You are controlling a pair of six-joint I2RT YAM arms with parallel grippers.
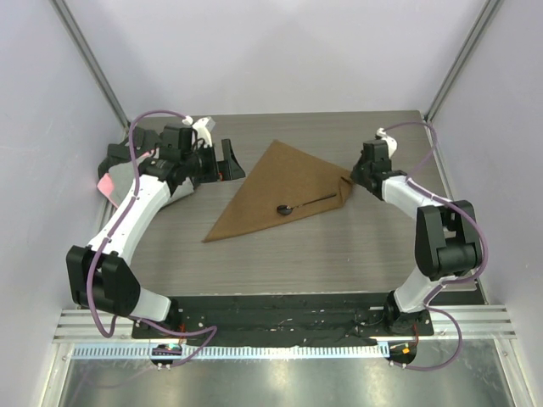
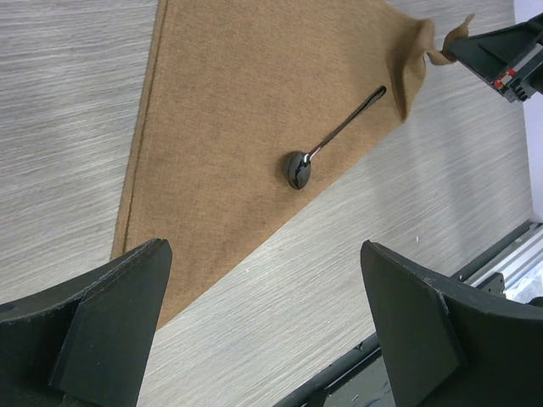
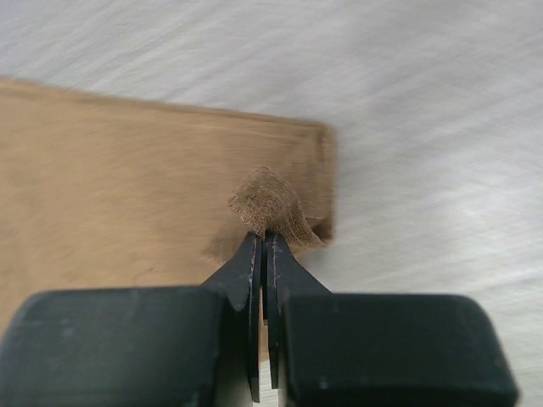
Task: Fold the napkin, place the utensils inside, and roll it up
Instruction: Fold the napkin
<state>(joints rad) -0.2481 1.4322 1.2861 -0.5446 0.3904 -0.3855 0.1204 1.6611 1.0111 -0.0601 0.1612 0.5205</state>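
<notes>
Near the worktop's far-left corner, the left gripper (image 2: 265,248) hangs with its jaws wide apart, likely waiting. At centre lies the brown fabric napkin (image 1: 271,191), folded into a triangle and carrying the slim black utensil (image 1: 310,203). Toward the right edge, the right gripper (image 3: 265,242) is clamped on the napkin's corner, probably to start the roll. How many layers it holds is hidden.

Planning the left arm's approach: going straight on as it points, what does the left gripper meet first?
The left gripper would likely meet the napkin first, near its edge, short of the utensil; depth is unclear.
</notes>
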